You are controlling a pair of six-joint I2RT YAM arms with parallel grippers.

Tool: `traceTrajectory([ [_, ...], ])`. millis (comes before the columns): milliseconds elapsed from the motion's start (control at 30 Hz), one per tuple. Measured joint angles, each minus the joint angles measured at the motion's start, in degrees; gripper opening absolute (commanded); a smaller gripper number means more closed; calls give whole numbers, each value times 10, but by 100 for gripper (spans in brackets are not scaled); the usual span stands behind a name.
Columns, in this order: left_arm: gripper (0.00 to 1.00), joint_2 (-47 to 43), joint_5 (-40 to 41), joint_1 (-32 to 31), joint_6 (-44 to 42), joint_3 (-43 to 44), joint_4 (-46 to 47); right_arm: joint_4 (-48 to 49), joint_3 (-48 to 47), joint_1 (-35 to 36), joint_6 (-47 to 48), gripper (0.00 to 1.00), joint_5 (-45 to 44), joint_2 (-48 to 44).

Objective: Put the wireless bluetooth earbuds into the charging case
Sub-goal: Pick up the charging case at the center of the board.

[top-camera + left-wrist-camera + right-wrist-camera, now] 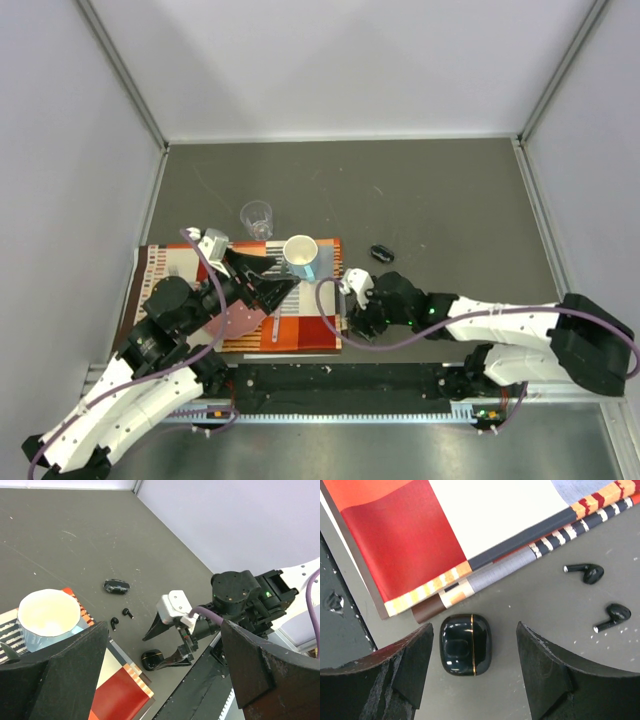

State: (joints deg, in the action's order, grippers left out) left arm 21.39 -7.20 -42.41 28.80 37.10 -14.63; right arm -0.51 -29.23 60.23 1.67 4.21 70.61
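Note:
Two tiny black earbuds [585,571] [612,616] lie on the grey table beside the placemat; they also show in the left wrist view [114,623] [128,613]. A closed glossy black charging case [465,644] with a gold seam lies flat on the table by the placemat's corner; it also shows in the left wrist view [151,659]. My right gripper [475,675] is open, low over the case, one finger on each side and not touching it. My left gripper [275,285] is open and empty above the placemat, near the mug. A second black oval case [382,254] lies further back.
A light blue mug [300,255] stands on the striped red, orange and white placemat [300,335]. A clear glass [257,218] stands behind the mat. A thin white stick [275,325] lies on the mat. A black rail [330,385] runs along the near edge.

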Motion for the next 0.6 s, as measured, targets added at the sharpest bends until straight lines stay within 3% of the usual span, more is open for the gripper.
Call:
traceTrajectory([
  [267,98,-7,-2,0,-9,-11,15,136,125,0,21,67,-23,-57],
  [600,98,-34,-3,0,-9,-33,41,226,165,0,46,67,-25,-42],
])
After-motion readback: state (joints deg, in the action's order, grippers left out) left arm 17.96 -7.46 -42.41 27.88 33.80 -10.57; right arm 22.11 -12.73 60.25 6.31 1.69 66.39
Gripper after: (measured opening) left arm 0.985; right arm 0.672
